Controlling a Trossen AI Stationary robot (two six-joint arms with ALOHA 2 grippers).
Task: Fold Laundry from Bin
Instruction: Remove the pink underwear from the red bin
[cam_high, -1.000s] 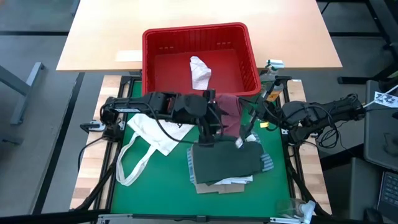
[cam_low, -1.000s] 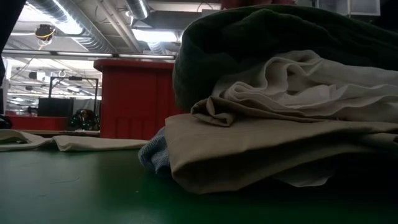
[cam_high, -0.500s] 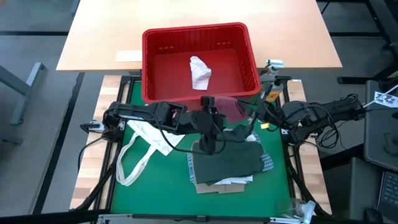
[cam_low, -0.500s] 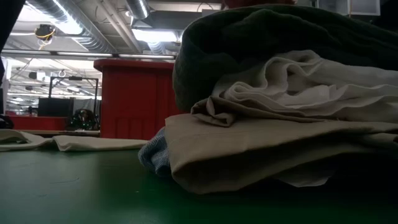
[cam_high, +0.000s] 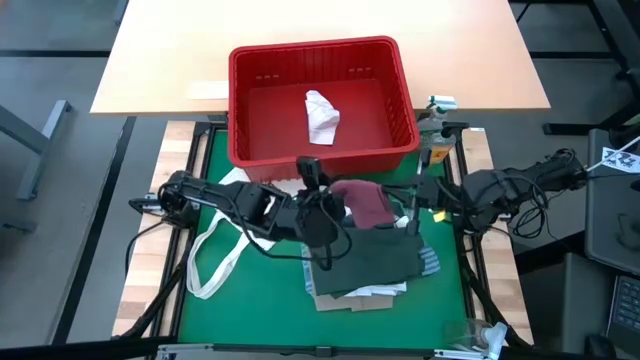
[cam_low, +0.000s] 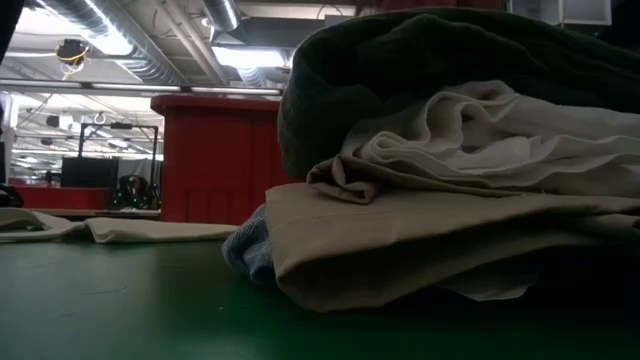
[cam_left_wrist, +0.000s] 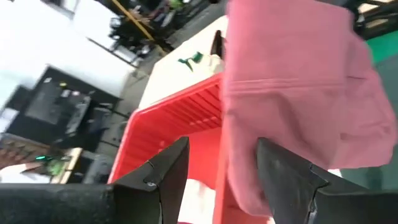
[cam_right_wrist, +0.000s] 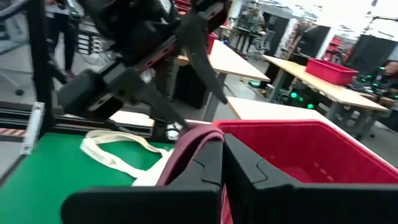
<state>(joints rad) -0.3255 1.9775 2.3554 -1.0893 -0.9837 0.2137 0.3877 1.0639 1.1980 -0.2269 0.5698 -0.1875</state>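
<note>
From where I stand, the white tote bag (cam_high: 245, 225) sprawls at nine o'clock on the green mat (cam_high: 250, 300), straps looping toward seven; it is not laundry and lies under the left arm's reach. The left gripper (cam_high: 322, 212) hovers near the centre with fingers partly open, holding nothing, just beside the maroon piece (cam_high: 362, 203). That small garment hangs limp from the right gripper (cam_high: 398, 208), whose fingers are pinched tight on one edge at about three o'clock. It looks light, soft and floppy, so a second hold on the free hem opposite would spread it best. Below, at six o'clock, the folded stack (cam_high: 365, 265) with the dark green-grey top (cam_low: 450, 60) uppermost sits close enough to get dragged. The red bin (cam_high: 320, 150) at twelve holds one white piece (cam_high: 321, 115).
</note>
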